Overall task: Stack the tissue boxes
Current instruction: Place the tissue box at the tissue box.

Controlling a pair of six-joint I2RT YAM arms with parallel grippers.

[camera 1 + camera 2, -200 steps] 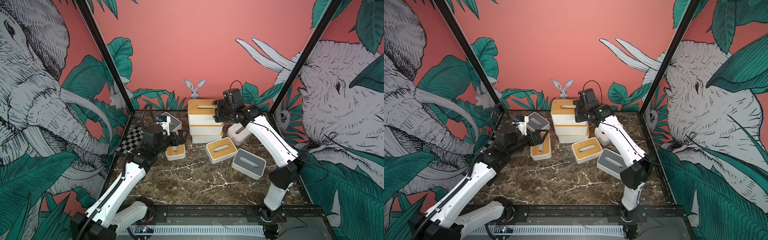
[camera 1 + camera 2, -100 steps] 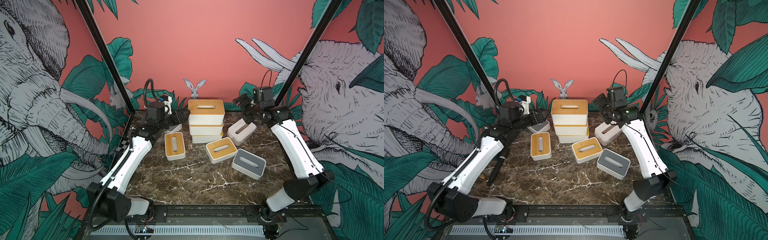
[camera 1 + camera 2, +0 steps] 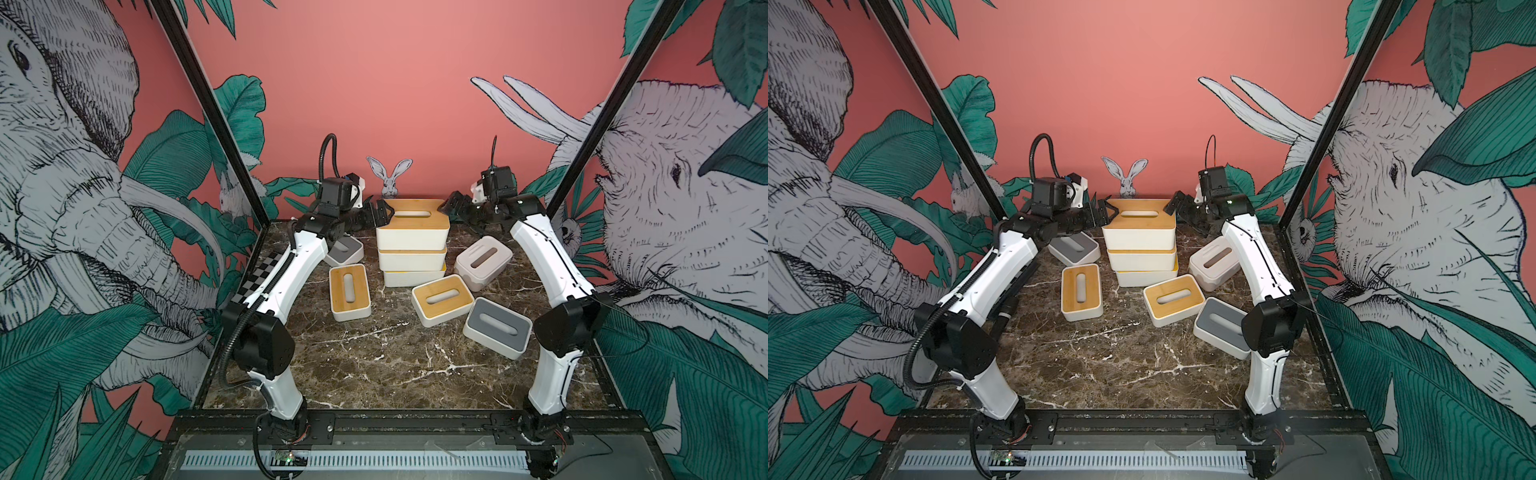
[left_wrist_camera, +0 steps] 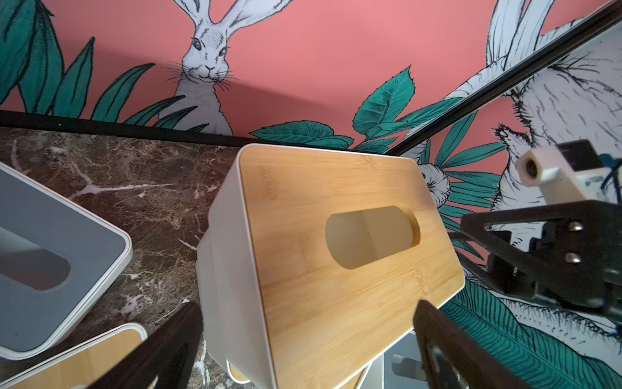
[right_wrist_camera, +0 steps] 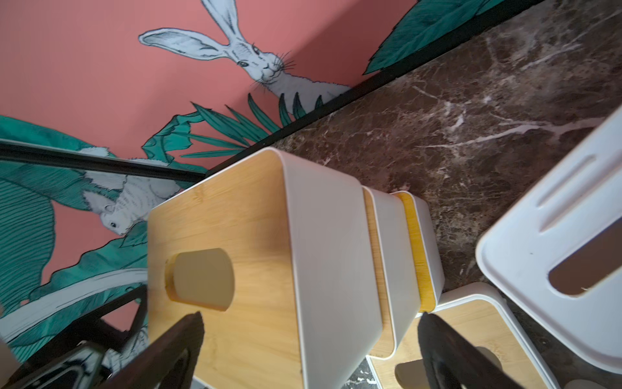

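Three bamboo-lidded tissue boxes stand stacked at the back centre; the top box (image 3: 412,226) (image 3: 1139,226) (image 4: 346,235) (image 5: 255,235) sits slightly askew on the two below. My left gripper (image 3: 380,212) (image 3: 1104,214) (image 4: 308,316) is open at that box's left end, its fingers straddling the end. My right gripper (image 3: 451,206) (image 3: 1177,205) (image 5: 309,323) is open at the right end, holding nothing. Loose on the marble lie a bamboo box (image 3: 350,292), a second bamboo box (image 3: 442,299), a grey-lidded box (image 3: 496,328), a white box (image 3: 482,262) and another grey-lidded one (image 3: 345,249) under the left arm.
A checkerboard panel (image 3: 259,278) lies along the left edge behind the left arm. The back wall stands close behind the stack. Black frame posts (image 3: 208,108) rise at both back corners. Bare marble (image 3: 395,365) spreads across the front of the table.
The left arm rose from the loose bamboo box to the stack's top left end. The right gripper let go of the top box, swung right, then came back to its right end.
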